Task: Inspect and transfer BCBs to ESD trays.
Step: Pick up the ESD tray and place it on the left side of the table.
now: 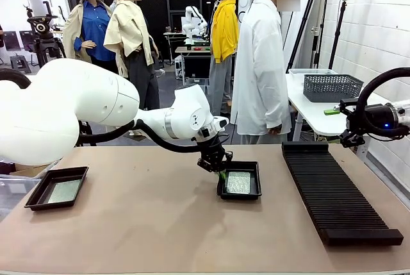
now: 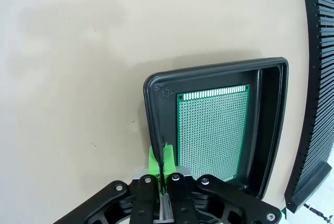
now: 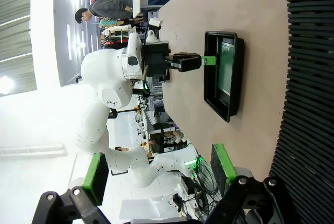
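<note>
A black ESD tray lies mid-table with a green BCB flat inside it. My left gripper reaches down to the tray's left rim. In the left wrist view the left gripper has its green pads pinched shut on the rim of the tray, beside the BCB. A second ESD tray sits at the table's left with a board in it. My right gripper stands open and empty, high and well apart from the tray.
A long black ridged rack runs along the table's right side. A person in a white shirt stands at the far edge. A grey mesh basket rests on a white side table. My right arm hovers at the far right.
</note>
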`<state>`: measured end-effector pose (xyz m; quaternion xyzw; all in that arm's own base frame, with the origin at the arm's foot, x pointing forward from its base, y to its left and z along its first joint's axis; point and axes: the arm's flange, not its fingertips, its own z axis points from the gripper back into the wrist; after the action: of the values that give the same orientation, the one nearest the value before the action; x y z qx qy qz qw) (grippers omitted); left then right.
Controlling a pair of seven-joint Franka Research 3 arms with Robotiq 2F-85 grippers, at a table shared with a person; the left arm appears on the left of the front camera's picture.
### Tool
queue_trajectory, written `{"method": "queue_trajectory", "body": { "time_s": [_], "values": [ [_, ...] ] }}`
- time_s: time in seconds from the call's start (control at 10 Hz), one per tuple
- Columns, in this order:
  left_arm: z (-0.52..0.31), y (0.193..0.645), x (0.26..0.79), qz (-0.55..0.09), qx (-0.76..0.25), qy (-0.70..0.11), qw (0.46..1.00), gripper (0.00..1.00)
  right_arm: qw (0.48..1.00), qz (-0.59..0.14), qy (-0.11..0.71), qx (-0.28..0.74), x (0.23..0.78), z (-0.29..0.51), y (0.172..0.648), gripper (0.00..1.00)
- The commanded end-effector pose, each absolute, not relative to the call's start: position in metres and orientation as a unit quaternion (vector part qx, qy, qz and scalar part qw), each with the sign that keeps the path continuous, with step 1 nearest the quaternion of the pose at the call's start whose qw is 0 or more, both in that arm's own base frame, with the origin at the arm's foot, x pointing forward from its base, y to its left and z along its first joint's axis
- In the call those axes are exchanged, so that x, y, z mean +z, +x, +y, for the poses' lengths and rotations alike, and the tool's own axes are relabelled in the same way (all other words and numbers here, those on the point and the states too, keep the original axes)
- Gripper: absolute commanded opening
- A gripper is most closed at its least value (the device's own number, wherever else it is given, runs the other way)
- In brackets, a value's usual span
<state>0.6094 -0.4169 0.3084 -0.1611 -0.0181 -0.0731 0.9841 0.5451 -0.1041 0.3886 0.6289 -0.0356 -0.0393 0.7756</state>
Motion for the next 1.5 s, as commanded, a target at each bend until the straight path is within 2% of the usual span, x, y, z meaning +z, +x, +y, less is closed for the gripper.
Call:
{"method": "queue_trajectory", "body": {
  "time_s": [0.0, 0.9, 1.4],
  "values": [
    [-0.388, 0.608, 0.311, 0.003, -0.072, -0.168, 0.983, 0.0, 0.779, -0.028, 0.625, -0.04, 0.39, -0.103, 0.547, 1.0],
    [-0.288, 0.589, 0.322, 0.002, -0.05, -0.187, 0.981, 0.0, 0.779, -0.028, 0.625, -0.04, 0.39, -0.103, 0.547, 1.0],
    [-0.221, 0.576, 0.311, -0.016, -0.003, -0.157, 0.988, 0.0, 0.779, -0.028, 0.625, -0.04, 0.39, -0.103, 0.547, 1.0]
  ]
}}
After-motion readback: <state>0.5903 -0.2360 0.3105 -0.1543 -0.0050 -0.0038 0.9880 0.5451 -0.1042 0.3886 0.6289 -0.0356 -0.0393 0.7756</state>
